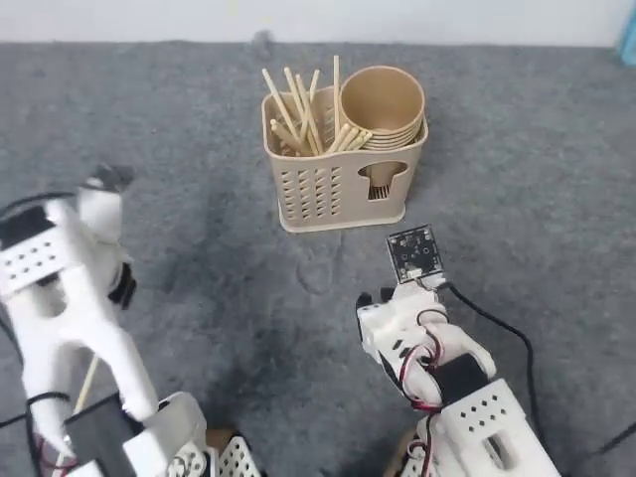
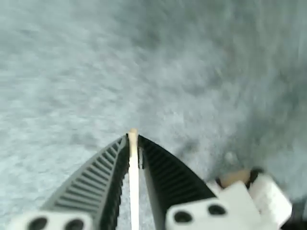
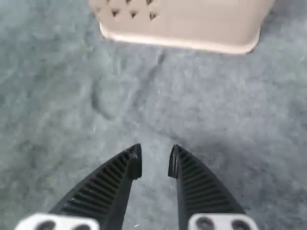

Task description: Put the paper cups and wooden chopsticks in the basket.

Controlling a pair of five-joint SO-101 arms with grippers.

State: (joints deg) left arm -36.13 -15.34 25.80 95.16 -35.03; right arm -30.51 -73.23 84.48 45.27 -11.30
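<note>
My left end effector (image 2: 133, 140) clenches a chopstick (image 2: 133, 184), right end effector (image 3: 154, 160) released; I'd clear the basket (image 1: 318, 191) rim before dropping.

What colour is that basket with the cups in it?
Beige basket, with slotted walls; the high view shows it best.

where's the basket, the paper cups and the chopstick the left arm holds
basket (image 1: 318, 189), high view, perforated front wall
paper cups (image 1: 383, 99), high view, inside the top cup
chopstick (image 2: 133, 167), left wrist view, its clamped shaft
</note>
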